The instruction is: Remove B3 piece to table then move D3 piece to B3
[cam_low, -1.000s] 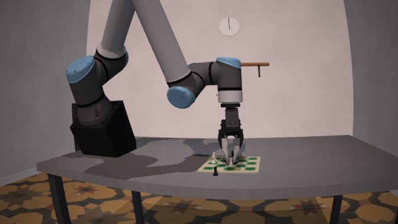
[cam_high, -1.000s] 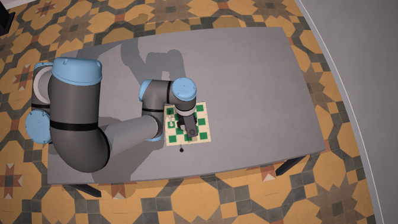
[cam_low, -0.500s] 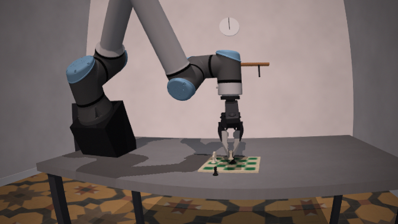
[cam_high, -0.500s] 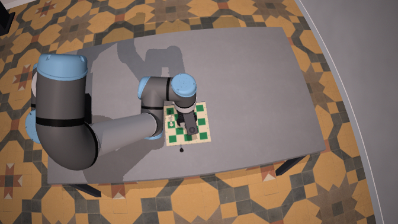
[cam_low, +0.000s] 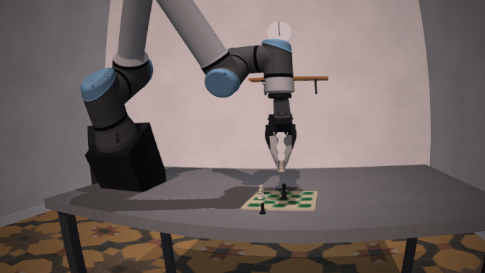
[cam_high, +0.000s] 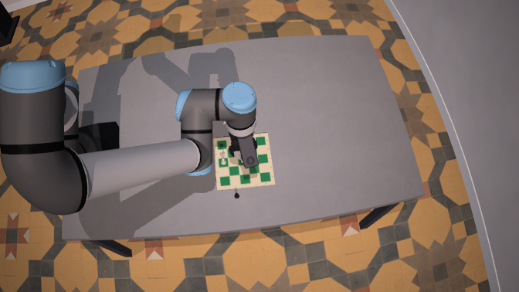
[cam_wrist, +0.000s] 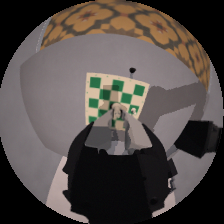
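Note:
My gripper (cam_low: 281, 167) hangs well above the green and cream chessboard (cam_low: 281, 201) and is shut on a small white piece (cam_low: 281, 167), held upright at the fingertips. In the wrist view the white piece (cam_wrist: 116, 112) sits between the fingers over the board (cam_wrist: 114, 98). In the top view the gripper body (cam_high: 247, 154) covers the middle of the board (cam_high: 242, 164). A black piece (cam_low: 263, 209) stands upright on the table just off the board's near edge; it also shows in the top view (cam_high: 236, 195). A white piece (cam_low: 260, 192) and a taller black piece (cam_low: 283, 192) stand on the board.
The arm's black base (cam_low: 126, 159) stands at the table's left end. The arm's forearm (cam_high: 135, 166) reaches over the table left of the board. The table's front edge runs close to the board.

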Robot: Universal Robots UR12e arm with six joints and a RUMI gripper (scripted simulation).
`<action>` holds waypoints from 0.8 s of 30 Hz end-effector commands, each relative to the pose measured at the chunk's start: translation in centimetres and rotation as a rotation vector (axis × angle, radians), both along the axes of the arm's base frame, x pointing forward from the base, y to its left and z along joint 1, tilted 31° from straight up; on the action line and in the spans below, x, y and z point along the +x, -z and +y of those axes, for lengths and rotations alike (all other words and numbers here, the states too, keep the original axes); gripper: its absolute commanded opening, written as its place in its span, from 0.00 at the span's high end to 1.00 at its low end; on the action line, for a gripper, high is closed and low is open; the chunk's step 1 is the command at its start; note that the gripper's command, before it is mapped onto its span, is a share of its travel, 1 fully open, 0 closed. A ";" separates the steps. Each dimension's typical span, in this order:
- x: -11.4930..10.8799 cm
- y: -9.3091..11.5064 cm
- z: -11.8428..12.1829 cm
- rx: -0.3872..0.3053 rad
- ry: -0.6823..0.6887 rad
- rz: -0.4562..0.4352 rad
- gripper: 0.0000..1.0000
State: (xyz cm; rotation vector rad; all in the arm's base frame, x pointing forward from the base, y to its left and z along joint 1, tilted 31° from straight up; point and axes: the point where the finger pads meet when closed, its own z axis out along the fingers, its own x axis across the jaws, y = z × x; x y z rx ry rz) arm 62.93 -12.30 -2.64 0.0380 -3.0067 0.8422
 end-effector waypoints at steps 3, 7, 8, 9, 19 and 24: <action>0.0 -0.3 0.2 0.000 0.000 0.000 1.00; 0.1 -0.1 0.5 0.000 0.005 -0.003 1.00; 0.2 0.2 1.0 0.000 0.014 -0.008 1.00; 0.3 0.8 1.9 0.000 0.027 -0.016 1.00; 0.7 3.8 7.0 -0.001 0.105 -0.064 1.00; 0.7 3.8 7.0 -0.001 0.105 -0.064 1.00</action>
